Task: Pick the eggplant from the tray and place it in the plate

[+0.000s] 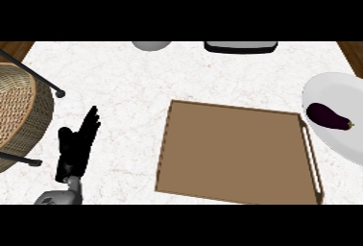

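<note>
Checker: Nearest item, lower left of the frame?

Keeper: Left hand [74, 149], black, on a grey forearm [58, 197] that enters from the lower edge. Fingers are straight and close together, pointing toward the top of the frame. It is open and holds nothing. It shows over the left part of the white marbled counter [113, 72], between the wicker basket [21, 105] and the tray [234, 153], apart from both.

Checker: Task item?

Keeper: Eggplant [327, 116], one. Dark purple, glossy, plump at its upper-left end, narrowing to a small stem cap at lower right. It lies aslant on the white plate [340, 89] at the right edge, in the visible plate's left half, outside the tray and just beyond its right rim.

Checker: Tray?

Keeper: Brown, rectangular, low-walled, centre of the frame, slightly turned. A pale handle runs along its right side.

Checker: Anything cut off or unclear?

Keeper: Plate runs off the right edge. Basket runs off the left, with black rods crossing it. Tray's lower right corner is clipped at the bottom. Two items at the top edge are clipped, a grey rounded thing [151, 45] and a dark boxy thing [239, 46]; neither can be identified.
</note>
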Robot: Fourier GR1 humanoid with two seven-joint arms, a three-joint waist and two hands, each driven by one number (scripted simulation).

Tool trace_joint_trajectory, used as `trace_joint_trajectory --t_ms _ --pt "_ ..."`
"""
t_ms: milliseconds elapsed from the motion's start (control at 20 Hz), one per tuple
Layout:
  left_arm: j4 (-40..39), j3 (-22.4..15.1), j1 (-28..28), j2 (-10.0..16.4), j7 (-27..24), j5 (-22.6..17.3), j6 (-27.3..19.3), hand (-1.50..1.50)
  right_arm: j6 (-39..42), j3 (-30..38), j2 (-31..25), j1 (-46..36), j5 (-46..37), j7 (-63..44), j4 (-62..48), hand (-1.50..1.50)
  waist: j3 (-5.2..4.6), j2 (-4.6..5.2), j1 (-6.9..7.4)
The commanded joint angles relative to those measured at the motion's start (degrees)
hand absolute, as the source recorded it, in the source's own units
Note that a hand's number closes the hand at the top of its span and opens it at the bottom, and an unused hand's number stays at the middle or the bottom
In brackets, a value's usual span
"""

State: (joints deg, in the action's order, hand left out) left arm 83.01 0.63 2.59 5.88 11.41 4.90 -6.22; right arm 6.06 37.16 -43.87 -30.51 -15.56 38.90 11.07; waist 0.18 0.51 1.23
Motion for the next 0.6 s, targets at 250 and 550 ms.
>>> trace_joint_trajectory --t_ms 250,550 --pt "2.08 -1.40 0.09 -1.52 2.08 1.23 -1.08 0.00 -0.77 0.04 -1.61 2.60 1.31 1.05 -1.10 -1.50 0.04 -0.02 0.01" --pt "0.69 -0.59 -1.79 -0.51 -1.45 0.07 0.95 0.00 -1.46 1.85 -3.80 5.91 2.53 3.86 -2.44 -1.50 0.20 0.29 0.44"
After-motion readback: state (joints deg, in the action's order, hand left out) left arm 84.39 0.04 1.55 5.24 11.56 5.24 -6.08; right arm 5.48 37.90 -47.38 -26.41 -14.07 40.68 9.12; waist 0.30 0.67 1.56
